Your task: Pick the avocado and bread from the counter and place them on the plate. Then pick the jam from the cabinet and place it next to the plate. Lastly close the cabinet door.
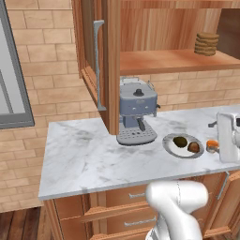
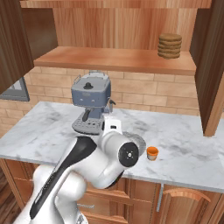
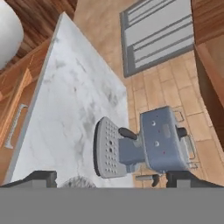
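Observation:
A grey plate [image 1: 169,140] lies on the marble counter, right of the coffee machine. On it rest the dark green avocado [image 1: 179,141] and the brown bread [image 1: 193,147]. The orange jam [image 1: 212,145] jar stands on the counter just right of the plate, also seen in the right base view as the jam [image 2: 152,153]. Above and right of the jam hangs the arm's white hand [image 1: 228,136]. In the hand view my gripper [image 3: 114,179] is open and empty, facing the coffee machine. The cabinet door [image 1: 93,56] stands wide open.
A blue-grey coffee machine [image 1: 136,112] sits under the open cabinet. A stack of brown discs [image 1: 206,43] rests on the cabinet shelf. The second door [image 2: 211,65] hangs open over the counter's right part. The window [image 1: 11,89] is at the left.

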